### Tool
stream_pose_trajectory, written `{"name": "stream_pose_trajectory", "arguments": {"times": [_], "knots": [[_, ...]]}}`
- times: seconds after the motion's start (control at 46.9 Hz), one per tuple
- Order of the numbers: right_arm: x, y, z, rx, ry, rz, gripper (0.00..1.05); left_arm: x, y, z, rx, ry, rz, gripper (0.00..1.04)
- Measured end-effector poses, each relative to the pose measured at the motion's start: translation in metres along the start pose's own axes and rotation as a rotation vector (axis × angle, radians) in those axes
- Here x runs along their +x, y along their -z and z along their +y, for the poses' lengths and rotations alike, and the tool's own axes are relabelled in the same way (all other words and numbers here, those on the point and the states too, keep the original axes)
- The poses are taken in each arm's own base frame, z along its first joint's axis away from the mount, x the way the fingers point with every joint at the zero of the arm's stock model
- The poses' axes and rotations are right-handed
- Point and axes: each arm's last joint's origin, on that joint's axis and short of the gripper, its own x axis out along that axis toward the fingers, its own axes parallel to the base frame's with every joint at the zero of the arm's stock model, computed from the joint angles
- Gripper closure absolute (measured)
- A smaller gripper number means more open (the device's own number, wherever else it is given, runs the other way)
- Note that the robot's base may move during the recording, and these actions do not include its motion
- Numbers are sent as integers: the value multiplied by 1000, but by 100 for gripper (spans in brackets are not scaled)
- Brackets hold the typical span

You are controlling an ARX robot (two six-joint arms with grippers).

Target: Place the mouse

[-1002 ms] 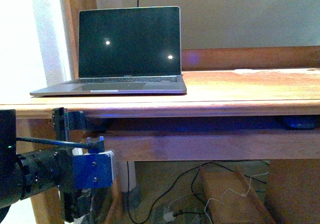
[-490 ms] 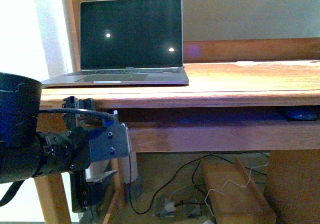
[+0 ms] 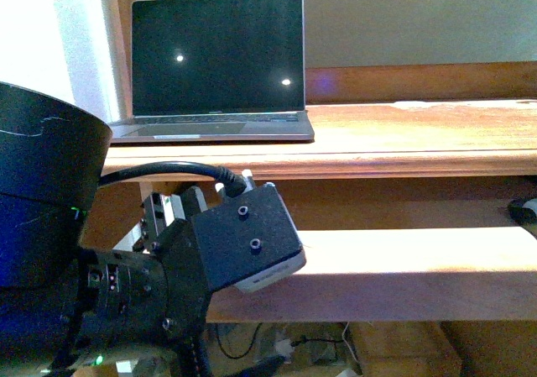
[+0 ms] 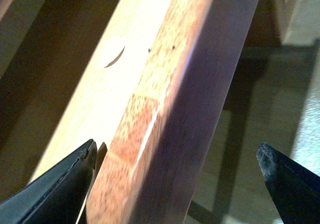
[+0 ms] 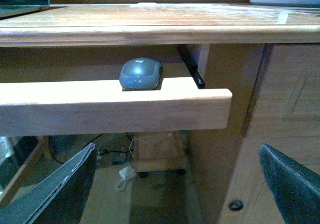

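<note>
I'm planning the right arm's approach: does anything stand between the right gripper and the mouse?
No. From the right gripper, the mouse is in view on top of the tray's front rail, and the desktop overhangs just above it.

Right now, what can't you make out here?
Mouse: cut off at the frame edge in front view.
Left claw: only fingertips show in left wrist view, rest cut off.
Left wrist view: tray rail blurred.
</note>
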Motion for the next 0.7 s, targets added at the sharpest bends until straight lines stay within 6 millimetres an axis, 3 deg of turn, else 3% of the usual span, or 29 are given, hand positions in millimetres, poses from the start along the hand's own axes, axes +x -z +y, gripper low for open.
{"name": "stream_pose_trajectory", "arguments": {"times": [0.32, 0.704], "knots": [[0, 0, 0, 0, 0, 0, 7, -19, -27, -31, -206, 84, -53, 8], [0, 0, 0, 0, 0, 0, 7, -26, -35, -19, -443, -11, -110, 8]]}}
